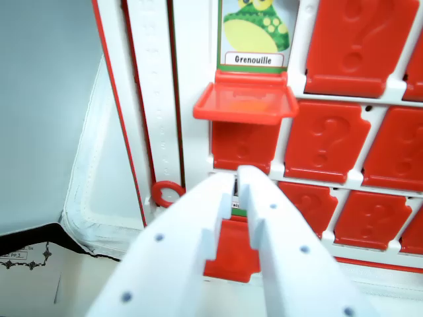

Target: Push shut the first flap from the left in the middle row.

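Pale grey-blue surface fills the wrist view's left (46, 112), plain and unmarked; whether it is counter or wall cannot be told. Below it, at the lower left corner, a white sheet with a black ornamental border (30, 254) and small print too fine to read.

White plastic game board (192, 79) occupies the middle and right, trimmed along its left side with thin red lines and a raised white strip with faint embossing. A small red ring (167, 193) sits at the foot of that strip.

Board carries rows of red flaps with embossed question marks (324, 139), most lying flat against it. Leftmost column: an upper flap (246, 102) stands out from the board, swung down to roughly level, exposing a card with a green frog drawing and the label "Grenouille" (254, 39). Directly under it a flat closed flap (242, 146). Below that, another flap (231, 254) stands out from the board, largely hidden behind the pincer, with a sliver of a card edge showing above it.

White pincer (236, 177) enters from the bottom, fingers nearly together with only a narrow slot between them, gripping nothing. Its tips lie just above the lower open flap and over the bottom edge of the closed one; contact cannot be told.
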Controlling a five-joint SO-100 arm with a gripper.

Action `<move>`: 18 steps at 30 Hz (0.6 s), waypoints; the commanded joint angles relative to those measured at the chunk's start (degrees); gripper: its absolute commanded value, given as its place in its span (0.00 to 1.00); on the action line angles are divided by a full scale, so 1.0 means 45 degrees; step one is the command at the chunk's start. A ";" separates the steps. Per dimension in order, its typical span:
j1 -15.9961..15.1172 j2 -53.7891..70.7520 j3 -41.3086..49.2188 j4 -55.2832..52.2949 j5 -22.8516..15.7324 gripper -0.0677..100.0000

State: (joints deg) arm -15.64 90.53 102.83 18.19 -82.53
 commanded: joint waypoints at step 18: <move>0.2480 0.6406 -0.1875 0.8145 -0.1836 0.00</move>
State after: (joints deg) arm -6.68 111.80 102.48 48.78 -87.89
